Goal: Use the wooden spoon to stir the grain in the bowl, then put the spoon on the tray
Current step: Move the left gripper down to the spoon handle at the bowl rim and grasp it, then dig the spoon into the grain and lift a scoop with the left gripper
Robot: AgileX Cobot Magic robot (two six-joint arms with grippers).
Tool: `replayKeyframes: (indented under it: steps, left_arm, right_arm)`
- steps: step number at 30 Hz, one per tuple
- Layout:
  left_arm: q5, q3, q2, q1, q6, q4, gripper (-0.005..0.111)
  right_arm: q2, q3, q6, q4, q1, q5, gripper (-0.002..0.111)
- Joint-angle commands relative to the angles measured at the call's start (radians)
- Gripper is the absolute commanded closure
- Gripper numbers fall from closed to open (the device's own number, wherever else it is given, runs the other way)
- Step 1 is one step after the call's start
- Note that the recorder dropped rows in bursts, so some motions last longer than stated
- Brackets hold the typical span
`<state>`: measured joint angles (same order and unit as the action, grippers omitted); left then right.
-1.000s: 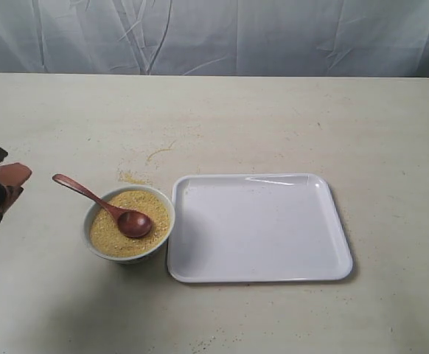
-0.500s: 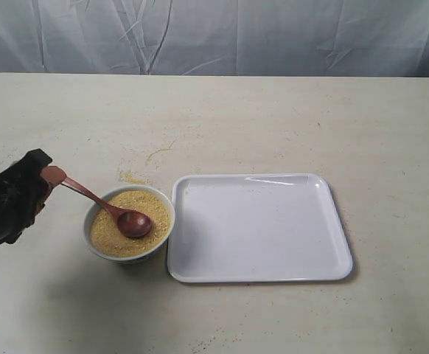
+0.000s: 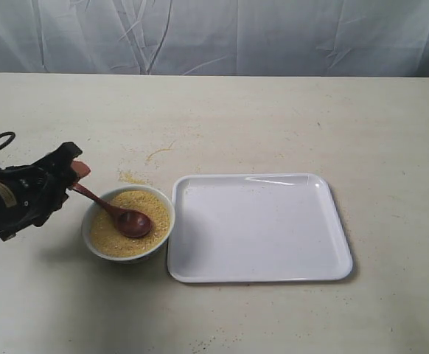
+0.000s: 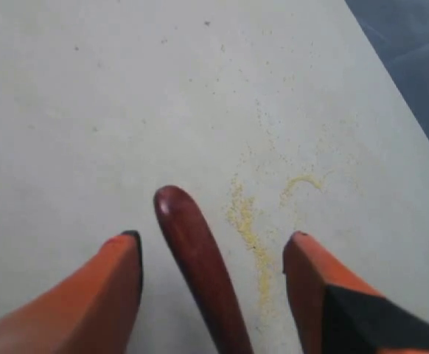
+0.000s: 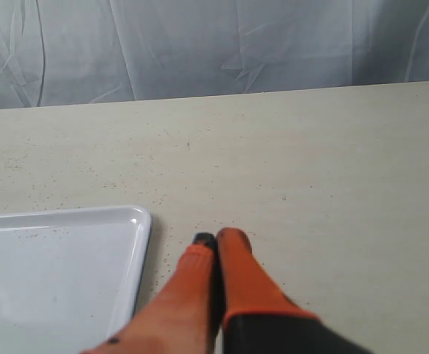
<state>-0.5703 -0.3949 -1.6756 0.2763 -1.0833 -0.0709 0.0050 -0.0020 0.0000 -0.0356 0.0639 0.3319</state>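
Note:
The white bowl point(image 3: 91, 216) of yellow grain point(image 3: 117, 240) stands just left of the white tray point(image 3: 259, 228). The dark red wooden spoon point(image 3: 130, 221) rests with its oval end in the grain and its handle sloping up over the bowl's left rim. My left gripper point(image 3: 74, 171) is at the handle's tip. In the left wrist view its orange fingers stand apart on either side of the handle point(image 4: 192, 251), not touching it, so the left gripper point(image 4: 213, 237) is open. My right gripper point(image 5: 218, 237) is shut and empty, hanging over bare table beside the tray's corner point(image 5: 137, 221).
Spilled grain point(image 3: 130, 177) lies on the table behind the bowl and shows as a yellow streak point(image 4: 248, 221) in the left wrist view. A grey cloth backdrop point(image 3: 214, 37) closes off the table's far edge.
My left gripper has moved right from the table's left edge to the spoon handle's tip, and its jaws have opened around it. Spoon, bowl and tray have not moved.

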Motion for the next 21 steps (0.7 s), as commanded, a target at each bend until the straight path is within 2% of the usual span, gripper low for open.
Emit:
replayKeyframes:
  steps: [1, 7, 12, 17, 19, 21]
  left_arm:
    - [-0.084, -0.027, -0.087, -0.005, -0.091, -0.079, 0.051]
    - [-0.2, -0.036, -0.155, -0.005, -0.101, -0.099, 0.053]
    - [-0.217, -0.036, -0.172, -0.005, -0.101, -0.094, 0.073]
    - [-0.217, -0.036, -0.172, -0.005, -0.104, -0.094, 0.1]
    - [-0.217, -0.036, -0.172, -0.005, -0.111, -0.094, 0.107]
    - [-0.217, -0.036, -0.172, -0.005, -0.113, -0.097, 0.107]
  right_arm:
    - [-0.005, 0.002, 0.0, 0.0, -0.004, -0.007, 0.107]
    - [-0.005, 0.002, 0.0, 0.0, -0.004, -0.007, 0.107]
    - [-0.005, 0.002, 0.0, 0.003, -0.004, -0.007, 0.107]
    - [-0.005, 0.002, 0.0, 0.003, -0.004, -0.007, 0.107]
    - [-0.005, 0.002, 0.0, 0.003, -0.004, -0.01, 0.107]
    - [-0.005, 0.002, 0.0, 0.003, -0.004, -0.01, 0.107]
